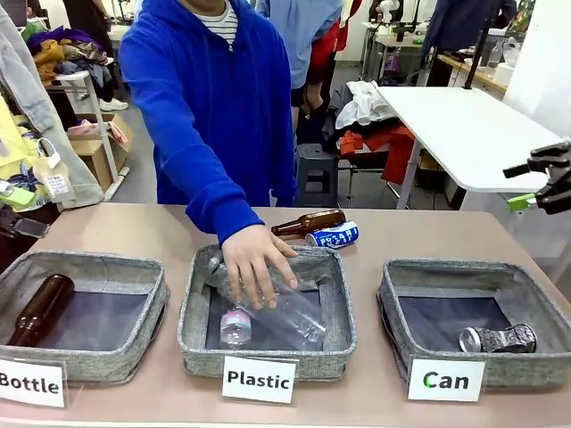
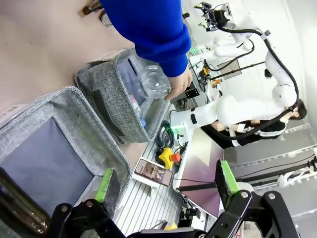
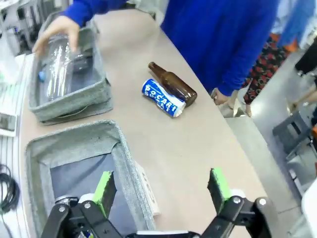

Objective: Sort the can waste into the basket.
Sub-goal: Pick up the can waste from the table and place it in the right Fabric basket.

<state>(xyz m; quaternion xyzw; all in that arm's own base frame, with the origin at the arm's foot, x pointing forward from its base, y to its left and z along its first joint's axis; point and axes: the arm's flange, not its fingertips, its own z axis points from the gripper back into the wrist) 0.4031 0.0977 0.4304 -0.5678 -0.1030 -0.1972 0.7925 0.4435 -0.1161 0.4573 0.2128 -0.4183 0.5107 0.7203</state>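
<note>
A blue can [image 1: 332, 235] with white lettering lies on its side on the table behind the middle basket; it shows again as the blue can [image 3: 163, 97] ahead of my right gripper [image 3: 161, 191], which is open and holds nothing. A dented silver can [image 1: 498, 339] lies inside the grey basket [image 1: 393, 308] labelled "Can" at the right. That basket [image 3: 124, 163] sits just below and left of my right fingers. My right gripper [image 1: 542, 183] hangs above the table's right edge. My left gripper [image 2: 165, 181] is open over the left end.
A brown bottle [image 1: 310, 222] lies touching the blue can. The person's hand [image 1: 254, 263] presses a clear plastic bottle [image 1: 277, 316] into the "Plastic" basket [image 1: 192, 321]. The "Bottle" basket [image 1: 143, 330] holds a brown bottle [image 1: 37, 310].
</note>
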